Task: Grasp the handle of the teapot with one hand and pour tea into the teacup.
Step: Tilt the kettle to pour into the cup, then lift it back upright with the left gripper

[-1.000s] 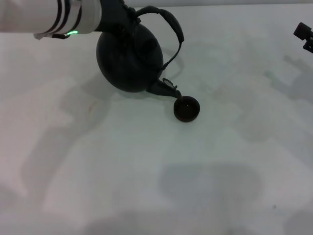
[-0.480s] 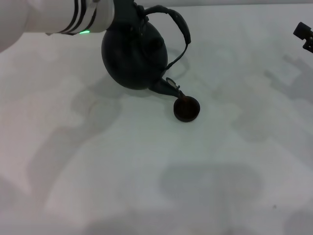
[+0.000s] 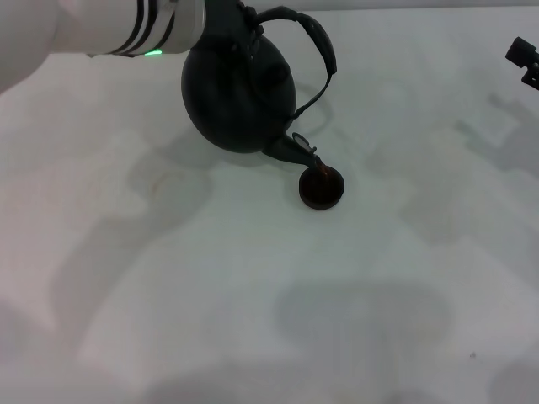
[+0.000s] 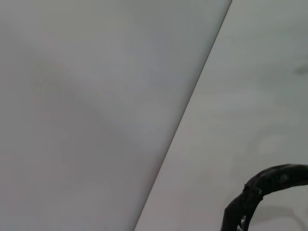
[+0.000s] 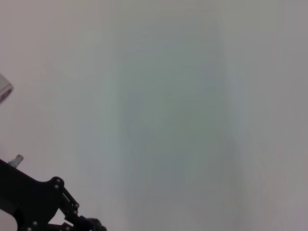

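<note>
Left gripper point(image 3: 226, 25) sits at about eleven o'clock in the head view, at the near end of the white forearm with black bands and a green light, pressed against the teapot's upper shoulder where the handle point(image 3: 313, 38) starts. Its fingers are hard to pick out against the black pot, but they are clamped on it.

Raised and tipped, the teapot point(image 3: 238, 94) is a large round matte-black pot, its short tapered spout point(image 3: 296, 150) pointing down toward five o'clock. The handle is a thick arched hoop swinging out to the pot's one o'clock side; in the left wrist view a piece of it point(image 4: 269, 185) shows a rough, wrapped surface.

Just below the spout's tip stands the teacup point(image 3: 322, 188), a tiny round dark handleless cup with a reddish-brown inside, resting on the pale, smooth table point(image 3: 253, 295). Spout tip and cup rim nearly meet; contact cannot be judged.

Right gripper point(image 3: 525, 61) is parked at the three o'clock edge, well apart, only a black jointed bit showing.
</note>
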`<state>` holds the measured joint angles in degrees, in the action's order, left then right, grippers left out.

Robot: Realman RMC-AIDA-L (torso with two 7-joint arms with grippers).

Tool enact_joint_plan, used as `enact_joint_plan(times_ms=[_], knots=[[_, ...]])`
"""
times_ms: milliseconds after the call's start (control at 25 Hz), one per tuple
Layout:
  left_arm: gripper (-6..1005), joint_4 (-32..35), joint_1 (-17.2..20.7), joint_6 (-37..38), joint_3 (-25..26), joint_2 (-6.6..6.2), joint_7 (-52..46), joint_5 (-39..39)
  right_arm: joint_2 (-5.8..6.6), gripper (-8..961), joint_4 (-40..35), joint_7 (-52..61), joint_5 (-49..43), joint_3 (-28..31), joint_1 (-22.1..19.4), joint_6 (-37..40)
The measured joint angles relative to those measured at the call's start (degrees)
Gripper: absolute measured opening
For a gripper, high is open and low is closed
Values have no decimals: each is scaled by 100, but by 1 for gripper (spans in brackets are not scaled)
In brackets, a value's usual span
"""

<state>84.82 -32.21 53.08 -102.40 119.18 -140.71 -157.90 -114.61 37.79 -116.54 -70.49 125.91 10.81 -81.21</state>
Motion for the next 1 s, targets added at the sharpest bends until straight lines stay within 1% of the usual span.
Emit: enact_joint_plan(times_ms=[1000], knots=[[135, -10, 24, 54, -17, 0, 0, -139, 0, 842, -49, -29, -13, 22, -1, 44]])
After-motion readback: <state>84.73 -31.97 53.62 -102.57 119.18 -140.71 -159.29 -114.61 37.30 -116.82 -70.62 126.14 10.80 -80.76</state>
